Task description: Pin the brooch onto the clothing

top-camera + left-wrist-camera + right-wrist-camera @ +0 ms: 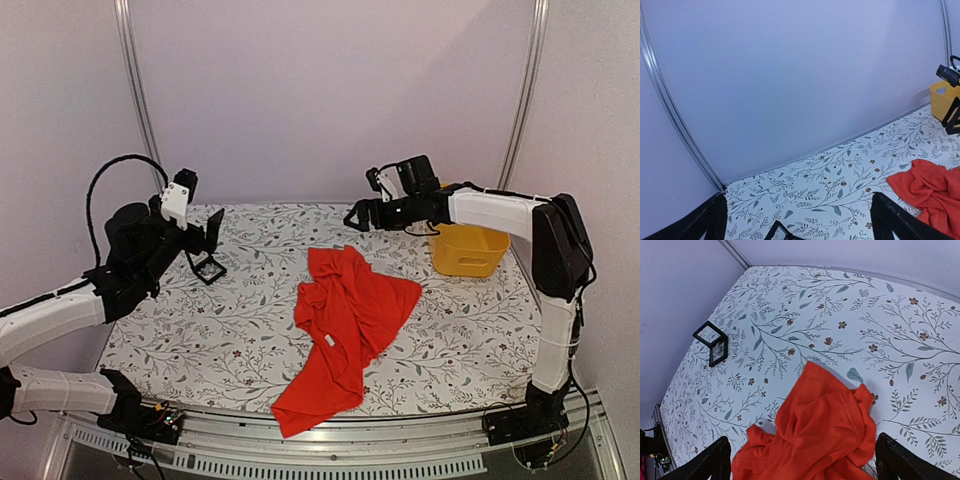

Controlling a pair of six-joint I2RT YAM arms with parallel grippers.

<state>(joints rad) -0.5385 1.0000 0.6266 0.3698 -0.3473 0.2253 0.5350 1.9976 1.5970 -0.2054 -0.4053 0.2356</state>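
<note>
My right tool [353, 216] released, raised near crumpled red shirt [350, 320] | my left tool [212, 235] released by black box [208, 265] | floral-print worktop [200, 330] | plain pale walls [320, 100], yellow basket [468, 250]

Shirt [350, 320]: bright red-orange, crumpled and bunched, not spread flat. It lies at mid-surface [200, 330], running from the far centre down to the near edge, which its lowest corner reaches.

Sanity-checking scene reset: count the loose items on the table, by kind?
red T-shirt: 1
black display box: 1
yellow basket: 1
Total: 3
No brooch in view.
</note>
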